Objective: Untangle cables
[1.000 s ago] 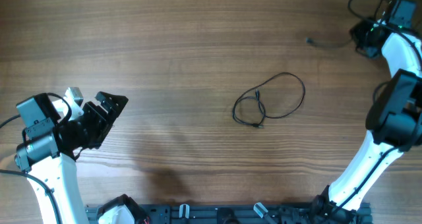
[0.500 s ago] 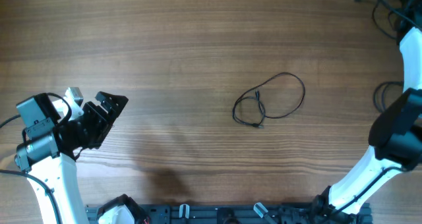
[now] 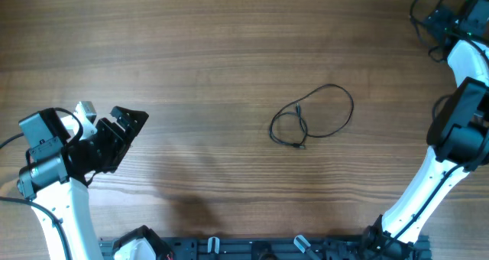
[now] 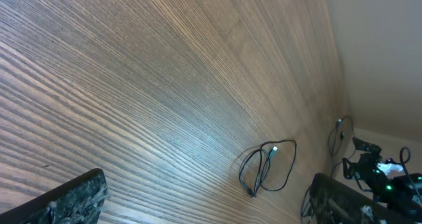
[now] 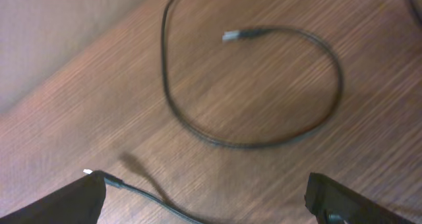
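The thin black looped cable (image 3: pixel 299 124) at centre looks light and limp, best pinched on one free strand; left gripper (image 3: pixel 126 134) and right gripper (image 5: pixel 206 179) both gape empty.

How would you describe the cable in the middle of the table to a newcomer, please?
On the wooden table, look just right of centre. A thin black cable lies there alone on bare wood. It forms one large loop with a smaller tangle at its left end.

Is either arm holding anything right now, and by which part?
Nothing. The left fingers and right fingers are both spread open; the cables lie loose.
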### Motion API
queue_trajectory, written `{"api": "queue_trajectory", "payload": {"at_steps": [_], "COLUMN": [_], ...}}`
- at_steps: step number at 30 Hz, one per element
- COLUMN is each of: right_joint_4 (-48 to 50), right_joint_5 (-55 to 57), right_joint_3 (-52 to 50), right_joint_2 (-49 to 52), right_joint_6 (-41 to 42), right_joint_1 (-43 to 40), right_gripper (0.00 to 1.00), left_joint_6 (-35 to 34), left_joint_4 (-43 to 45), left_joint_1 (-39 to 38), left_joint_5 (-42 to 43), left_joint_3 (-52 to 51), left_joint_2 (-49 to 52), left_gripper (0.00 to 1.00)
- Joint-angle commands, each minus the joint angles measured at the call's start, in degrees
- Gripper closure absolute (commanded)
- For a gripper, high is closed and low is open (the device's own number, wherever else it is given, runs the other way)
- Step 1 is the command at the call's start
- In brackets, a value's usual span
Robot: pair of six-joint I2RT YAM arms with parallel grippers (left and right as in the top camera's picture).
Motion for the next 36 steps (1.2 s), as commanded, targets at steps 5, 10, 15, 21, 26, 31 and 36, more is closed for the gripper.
{"api": "queue_trajectory", "payload": {"at_steps": [5,10,15,21,26,31,36], "right_joint_4": [-11.63,-18.49,-27.15,-44.06,-54.88,-58.55,-58.23], "right_joint_5": [-5.49,-14.14,-23.80,-23.78,-23.34,-19.39,-11.17], "right_joint_3": [0.24,0.24,0.22,0.20,-0.11,-0.46,-3.41], "right_joint_2": [-3.15,-10.64,-17.14,-18.56,-18.56,-18.56,-18.53], "right_joint_6": [-5.92,-5.95,-3.15,15.26,18.27,19.76,27.02], "right_joint_1": [0.63,2.67,6.40,15.17,23.71,35.23,44.72], "right_gripper": [0.00,0.00,0.00,0.00,0.01,0.00,0.00], "left_joint_6": [-0.28,-0.28,-0.28,-0.28,-0.28,-0.28,-0.28], "left_joint_4": [0.02,0.02,0.02,0.02,0.02,0.02,0.02], "left_joint_1": [0.22,0.22,0.22,0.22,0.22,0.22,0.22], "left_joint_5": [-0.13,-0.13,-0.13,-0.13,-0.13,-0.13,-0.13], "left_joint_3": [0.31,0.31,0.31,0.31,0.31,0.31,0.31], "left_joint_2": [0.22,0.22,0.22,0.22,0.22,0.22,0.22], "left_gripper": [0.00,0.00,0.00,0.00,0.00,0.00,0.00]}}
